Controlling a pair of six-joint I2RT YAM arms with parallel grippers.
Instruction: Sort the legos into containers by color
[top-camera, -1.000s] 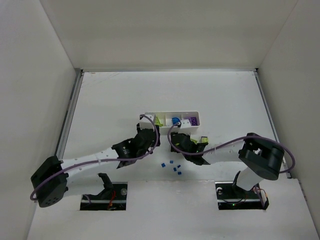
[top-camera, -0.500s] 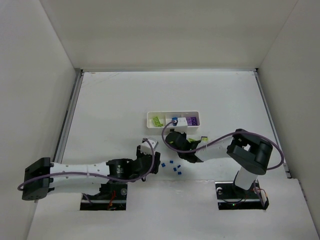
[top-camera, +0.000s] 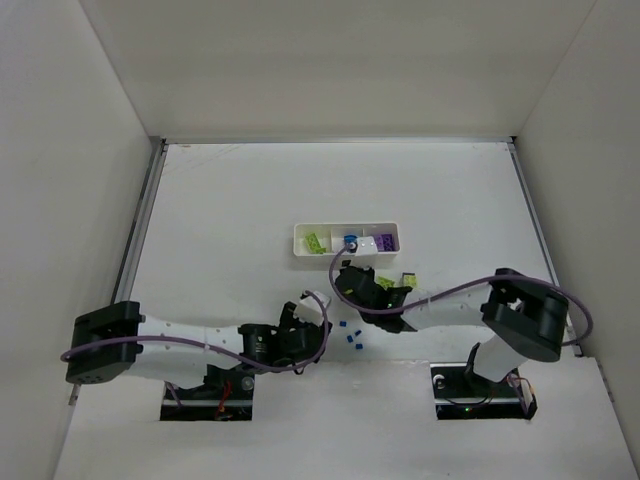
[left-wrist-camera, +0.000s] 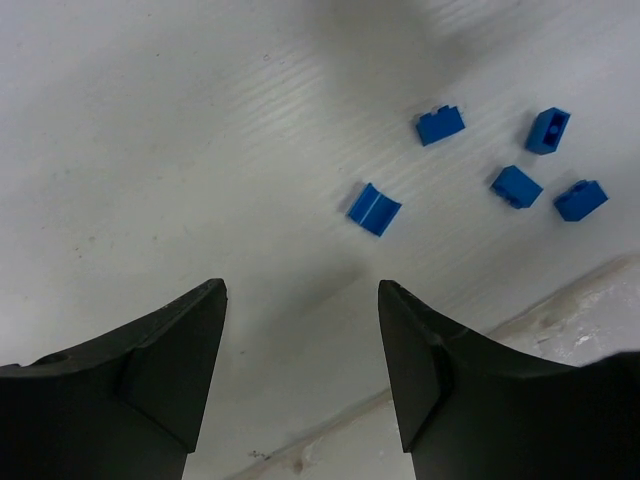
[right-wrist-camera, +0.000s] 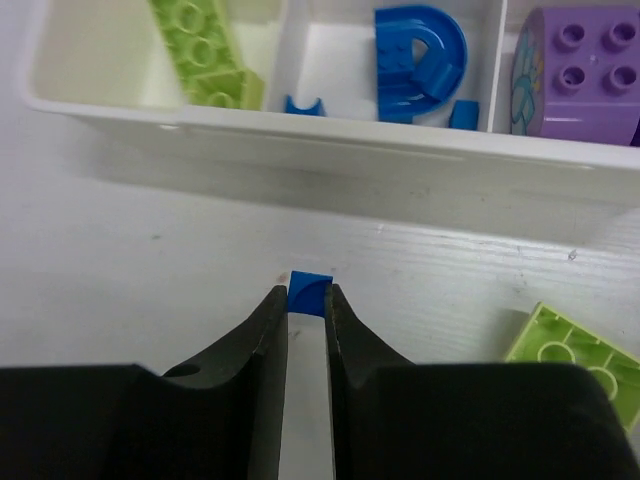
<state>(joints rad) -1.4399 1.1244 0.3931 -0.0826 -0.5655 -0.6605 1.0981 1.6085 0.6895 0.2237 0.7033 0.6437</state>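
Note:
The white tray (right-wrist-camera: 300, 135) holds a lime green brick (right-wrist-camera: 205, 55) in its left container, a round blue piece (right-wrist-camera: 425, 50) with tiny blue bits in the middle one, and a purple brick (right-wrist-camera: 585, 75) in the right one. Just in front of the tray, my right gripper (right-wrist-camera: 306, 297) is shut on a tiny blue bit (right-wrist-camera: 309, 289). My left gripper (left-wrist-camera: 302, 290) hangs open over bare table. Several tiny blue bits (left-wrist-camera: 374, 209) lie ahead of it and to its right, the nearest a short way off. From above, the tray (top-camera: 300, 250) sits mid-table.
A loose lime green brick (right-wrist-camera: 575, 355) lies on the table right of my right gripper, also visible from above (top-camera: 408, 279). The blue bits (top-camera: 350, 335) lie between the two arms, close to the table's near edge (left-wrist-camera: 560, 310). White walls enclose the table.
My left arm has pulled back from the tray towards the near edge, its jaws opening. My right gripper has closed on a tiny blue bit in front of the tray.

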